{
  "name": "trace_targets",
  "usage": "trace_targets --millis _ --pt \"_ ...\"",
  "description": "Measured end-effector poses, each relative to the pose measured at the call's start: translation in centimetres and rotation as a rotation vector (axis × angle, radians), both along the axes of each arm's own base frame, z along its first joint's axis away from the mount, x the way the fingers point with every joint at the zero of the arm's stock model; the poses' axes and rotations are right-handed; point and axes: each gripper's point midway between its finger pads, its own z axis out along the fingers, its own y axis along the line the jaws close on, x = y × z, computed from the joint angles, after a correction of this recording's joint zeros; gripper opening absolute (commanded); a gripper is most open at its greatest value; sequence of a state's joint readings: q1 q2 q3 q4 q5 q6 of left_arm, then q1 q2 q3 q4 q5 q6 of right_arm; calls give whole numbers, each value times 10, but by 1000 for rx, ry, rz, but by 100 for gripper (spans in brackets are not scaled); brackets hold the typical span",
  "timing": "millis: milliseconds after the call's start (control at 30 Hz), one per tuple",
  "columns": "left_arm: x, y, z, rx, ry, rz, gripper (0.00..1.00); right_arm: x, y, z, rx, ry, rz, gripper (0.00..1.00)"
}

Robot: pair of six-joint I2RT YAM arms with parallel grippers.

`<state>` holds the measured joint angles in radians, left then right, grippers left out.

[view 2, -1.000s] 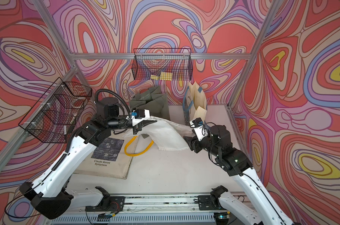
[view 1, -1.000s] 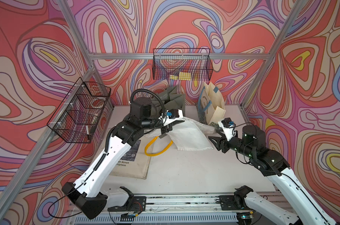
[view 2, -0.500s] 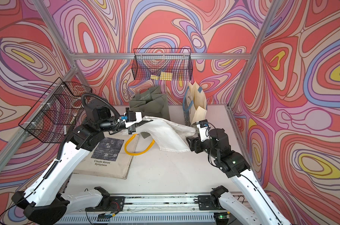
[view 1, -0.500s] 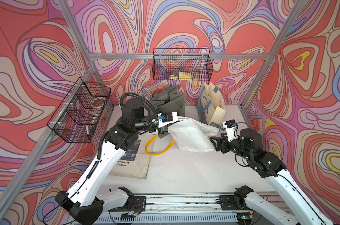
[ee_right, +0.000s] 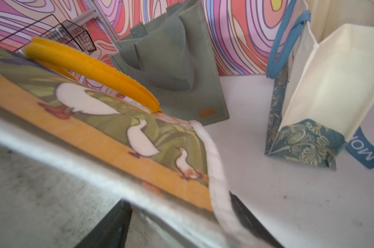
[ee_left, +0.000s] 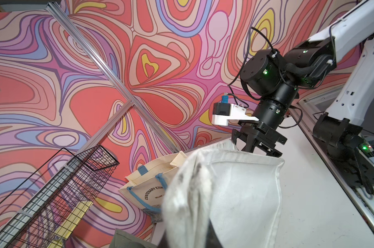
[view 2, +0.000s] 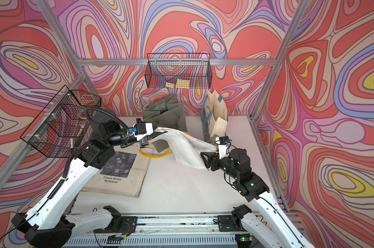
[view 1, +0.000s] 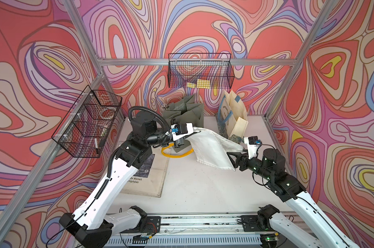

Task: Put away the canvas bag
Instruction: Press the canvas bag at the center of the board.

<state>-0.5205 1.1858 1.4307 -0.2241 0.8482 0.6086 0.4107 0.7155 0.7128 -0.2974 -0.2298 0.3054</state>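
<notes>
Over the table point(view 1: 203, 189): four canvas bags point(view 1: 211, 148) point(view 1: 147, 182) point(view 1: 184, 113) point(view 1: 235, 120), two wire baskets point(view 1: 200, 74) point(view 1: 87, 126).

Top views: stereo pair high at the front, looking down over the whole table point(view 1: 192, 186) (near-identical framing). Left wrist cam: close on the white bag point(ee_left: 242, 193), facing the right arm point(ee_left: 267, 77). Right wrist cam: low, facing the back wall point(ee_right: 235, 32); both wrist cams catch the cream tote point(ee_right: 332, 75).
</notes>
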Motion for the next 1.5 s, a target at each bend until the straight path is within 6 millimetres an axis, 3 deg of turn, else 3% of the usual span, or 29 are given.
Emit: trace_targets --millis 167,567,633,733,867,967,1167,1500 --pt "1 1 3 -18 12 2 0 5 0 -4 29 -25 -15 32" --pt "6 -3 7 -49 48 -7 0 24 -2 -2 12 -126 -56 23" --pt "8 -3 2 -32 40 0 0 28 -3 -4 -41 -115 -58 32" --pt "11 -3 -8 3 35 12 0 27 -6 3 -133 -131 -45 61" --pt "13 -3 -16 35 37 12 0 10 -11 24 -236 -179 6 75" --pt "14 -3 -9 37 16 9 0 -6 -14 34 -308 -181 59 97" --pt "16 -2 3 45 -10 8 0 -32 -7 40 -367 -160 196 98" --pt "17 0 -5 72 4 12 0 -44 0 36 -450 -160 323 98"
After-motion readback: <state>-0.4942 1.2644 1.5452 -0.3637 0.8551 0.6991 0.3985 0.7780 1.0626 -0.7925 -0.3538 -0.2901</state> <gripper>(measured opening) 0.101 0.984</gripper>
